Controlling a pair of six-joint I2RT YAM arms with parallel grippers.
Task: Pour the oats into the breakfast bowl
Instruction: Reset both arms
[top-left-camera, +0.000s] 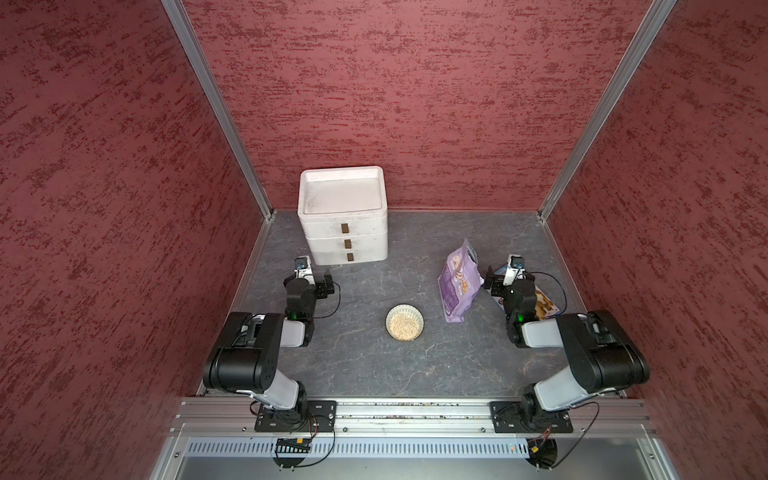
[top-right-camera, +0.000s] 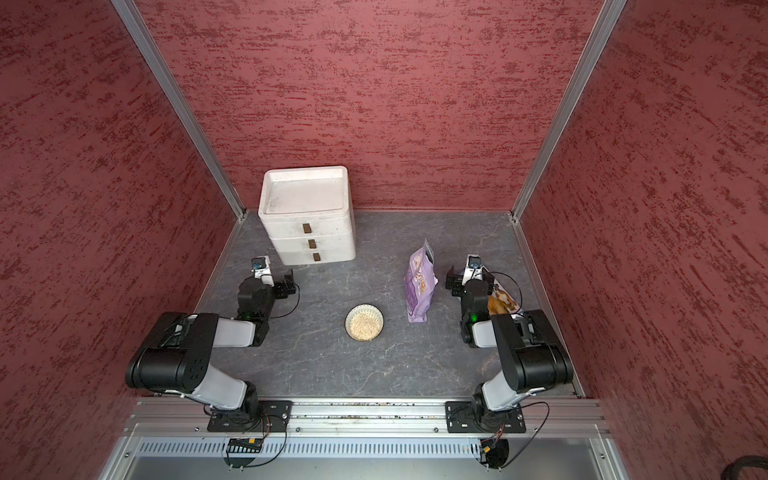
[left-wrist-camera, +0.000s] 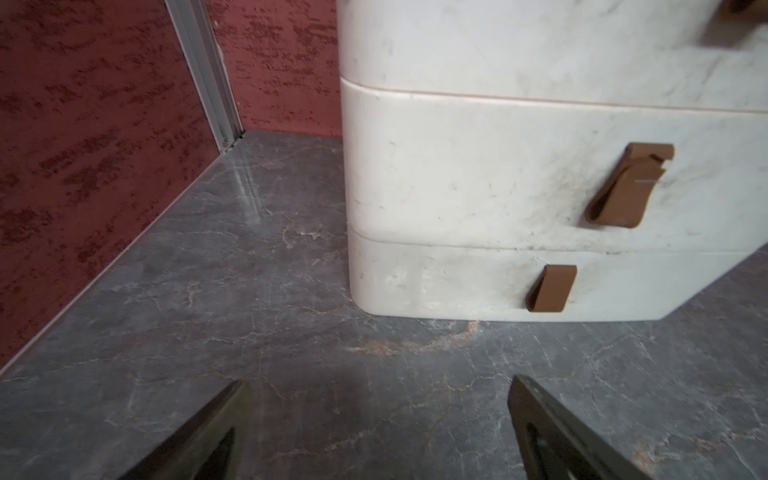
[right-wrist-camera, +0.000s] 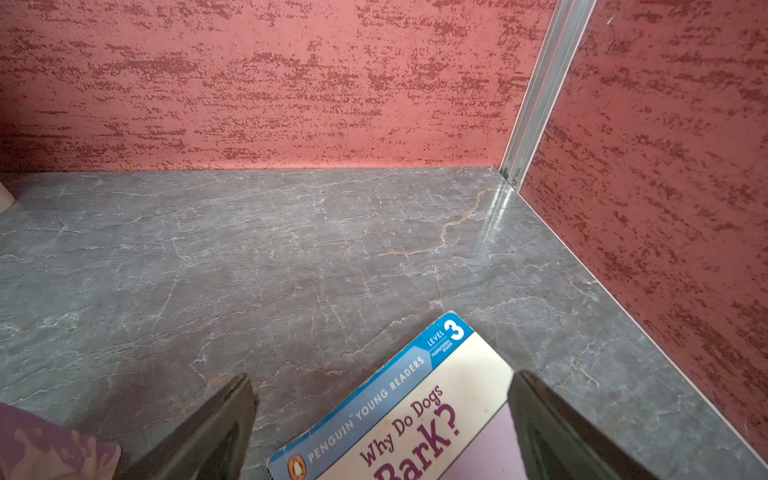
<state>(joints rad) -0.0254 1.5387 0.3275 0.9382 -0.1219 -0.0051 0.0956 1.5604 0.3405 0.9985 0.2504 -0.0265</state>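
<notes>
Both arms sit folded, elbows up, at lower left and lower right in both top views. The left gripper (top-left-camera: 327, 283) and right gripper (top-left-camera: 490, 281) are spread wide and empty. One bowl (top-left-camera: 421, 320) at centre holds the oats (top-left-camera: 404, 325); one pouch (top-left-camera: 457, 286) stands upright to its right, just beside the right gripper. One drawer box (top-left-camera: 343, 232), one book (right-wrist-camera: 415, 407). Grey marbled table (top-left-camera: 374, 365), red textured walls (top-left-camera: 415, 104)

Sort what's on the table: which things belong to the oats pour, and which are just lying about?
Job in hand:
- oats, already in the breakfast bowl
- purple pouch, standing beside the bowl

Lying about:
- white three-drawer box, at the back
- dog book, lying flat
</notes>
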